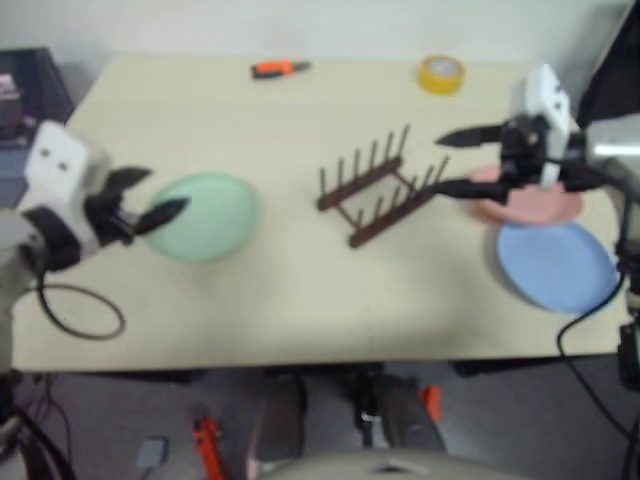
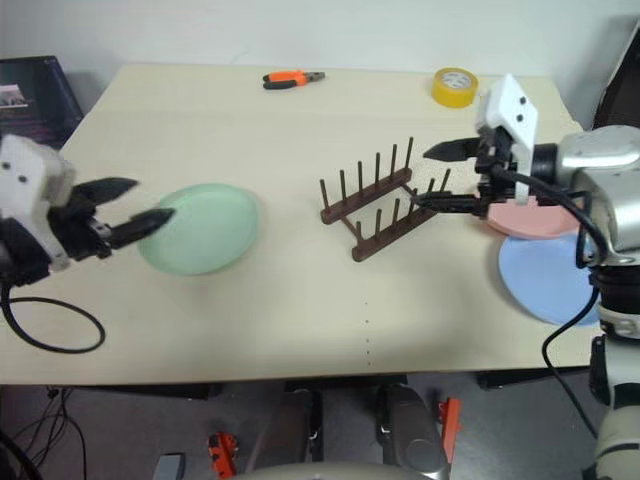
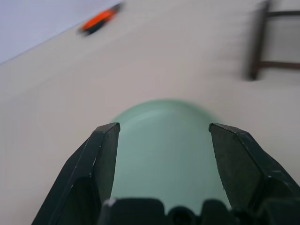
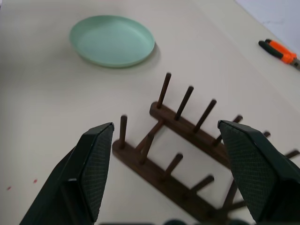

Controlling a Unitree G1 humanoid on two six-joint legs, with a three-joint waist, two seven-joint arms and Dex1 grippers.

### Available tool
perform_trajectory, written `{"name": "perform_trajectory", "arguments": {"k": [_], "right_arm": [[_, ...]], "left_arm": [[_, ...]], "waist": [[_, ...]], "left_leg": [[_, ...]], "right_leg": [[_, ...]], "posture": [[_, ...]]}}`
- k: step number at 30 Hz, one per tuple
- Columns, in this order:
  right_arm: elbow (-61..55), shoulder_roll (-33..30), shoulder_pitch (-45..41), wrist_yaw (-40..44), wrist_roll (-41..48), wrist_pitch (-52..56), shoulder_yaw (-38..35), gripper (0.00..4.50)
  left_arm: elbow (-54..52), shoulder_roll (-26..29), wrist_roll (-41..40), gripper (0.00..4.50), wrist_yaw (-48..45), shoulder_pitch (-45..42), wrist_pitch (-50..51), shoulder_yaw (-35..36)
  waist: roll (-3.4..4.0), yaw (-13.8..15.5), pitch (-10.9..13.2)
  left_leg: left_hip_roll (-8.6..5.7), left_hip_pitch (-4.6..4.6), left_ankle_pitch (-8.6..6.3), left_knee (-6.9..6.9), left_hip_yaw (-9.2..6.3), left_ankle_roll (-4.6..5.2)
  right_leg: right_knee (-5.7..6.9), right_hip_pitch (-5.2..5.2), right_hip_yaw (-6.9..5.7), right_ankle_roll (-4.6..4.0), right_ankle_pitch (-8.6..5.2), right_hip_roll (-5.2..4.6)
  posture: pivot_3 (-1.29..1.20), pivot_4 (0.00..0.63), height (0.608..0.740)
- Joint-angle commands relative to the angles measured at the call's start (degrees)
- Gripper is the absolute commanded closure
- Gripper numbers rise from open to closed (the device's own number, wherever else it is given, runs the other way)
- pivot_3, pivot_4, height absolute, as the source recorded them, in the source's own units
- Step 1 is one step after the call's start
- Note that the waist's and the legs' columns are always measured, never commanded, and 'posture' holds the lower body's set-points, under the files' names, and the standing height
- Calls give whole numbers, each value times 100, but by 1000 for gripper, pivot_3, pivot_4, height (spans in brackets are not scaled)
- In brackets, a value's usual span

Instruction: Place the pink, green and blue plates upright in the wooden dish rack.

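Two pairs of black fingers stand spread wide over the table (image 2: 300, 300), neither holding anything. The left gripper (image 2: 132, 214) has its lower fingertip over the near rim of the green plate (image 2: 200, 228), which lies flat ahead of it. The right gripper (image 2: 440, 177) hovers just beside the empty wooden dish rack (image 2: 385, 205), the pink plate (image 2: 530, 218) and blue plate (image 2: 548, 276) lying overlapped behind it. The right wrist view looks at a slant over the rack's pegs; the head views add orange pliers (image 2: 292, 78) and a yellow tape roll (image 2: 455, 85) beyond. Both arms reach inward, angled slightly downward
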Motion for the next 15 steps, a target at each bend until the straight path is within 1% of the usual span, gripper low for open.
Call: {"name": "perform_trajectory", "arguments": {"k": [1, 2, 3, 4, 5, 7, 9, 11, 13, 15], "right_arm": [[78, -307, 182, 108, -59, -171, -207, 630], [81, -355, 279, 46, -93, -214, -256, 630], [64, -378, 347, -28, -111, -231, -294, 630], [51, -383, 374, -90, -125, -234, -305, 630], [30, -392, 409, -158, -148, -232, -318, 630], [-83, -424, 534, -234, -166, -218, -355, 630], [-407, -487, 849, -290, -37, -97, -524, 630], [-716, -575, 1150, -401, 50, 59, -703, 630], [-927, -606, 1300, -505, 101, 182, -797, 630], [-1074, -613, 1356, -588, 160, 283, -822, 630]], "left_arm": [[-485, -76, -26, 1178, -163, -433, -186, -1086], [-487, -219, 242, 1178, -91, -620, -275, -1707], [-417, -375, 484, 1178, 21, -787, -332, -2178], [-336, -477, 653, 1178, 87, -914, -382, -2490], [-217, -632, 862, 1178, 178, -1077, -444, -2832], [-29, -874, 1178, 1178, 267, -1292, -582, -3308], [299, -1249, 1558, 1178, 408, -1525, -712, -3888], [716, -1658, 1787, 1178, 509, -1738, -788, -4221], [1032, -2002, 1815, 1178, 521, -1850, -803, -4319], [1199, -2269, 1700, 794, 446, -1871, -773, -4290]], "waist": [[1, 4, 0], [1, 9, 1], [5, 24, -2], [6, 33, -2], [5, 35, -2], [3, 28, 0], [5, 37, -1], [4, 50, -1], [5, 39, -1], [5, 9, -1]], "left_leg": [[-1, 0, 0, 3, -4, 0], [0, 0, 0, 5, -2, 0], [-2, -1, 0, 7, -1, 0], [-8, 0, 0, 10, -1, 0], [-10, -2, 1, 12, 2, 1], [-11, -7, 0, 15, 5, 1], [-12, -9, -1, 12, 9, 4], [-28, -10, -3, 11, 8, 7], [-49, -9, -4, 10, 5, 9], [-49, -9, -4, 15, 5, 9]], "right_leg": [[0, 4, -5, 2, 1, 1], [0, 4, -5, 3, 2, 2], [0, 5, -1, 6, 4, 2], [-1, 10, 2, 10, 7, 2], [-3, 8, 8, 42, 26, 2], [-9, 8, 14, 49, 30, 8], [-11, 4, 22, 51, 31, 11], [-14, 4, 20, 49, 30, 24], [-10, 4, 22, 48, 30, 23], [-8, 3, 26, 50, 30, 18]], "posture": [[0, 150, 740], [0, 150, 740], [0, 150, 740], [0, 150, 740], [0, 150, 740], [0, 150, 740], [0, 150, 740], [0, 150, 740], [0, 150, 740], [0, 150, 740]]}}
